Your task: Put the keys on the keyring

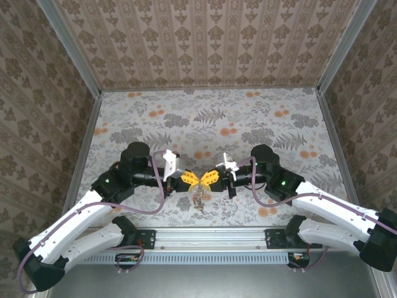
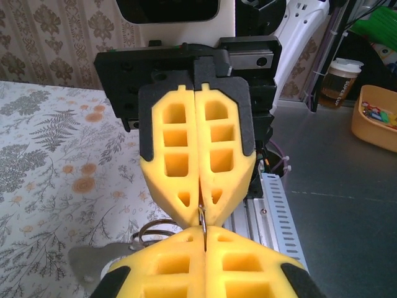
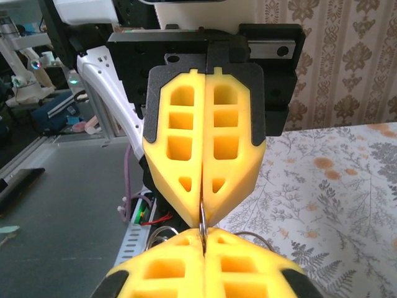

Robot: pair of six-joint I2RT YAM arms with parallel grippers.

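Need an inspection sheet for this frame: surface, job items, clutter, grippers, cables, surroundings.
Surface: floral-print tabletop.
Job's things: keyring hangs under the meeting gripper tips; key not made out.
Clutter: nothing seen.
Grippers: left gripper and right gripper tip to tip, both shut on the keyring's thin wire.
Cables: mauve cable looped on each arm, apart from the keyring.
Surroundings: patterned walls; cup and orange bin beyond the table.
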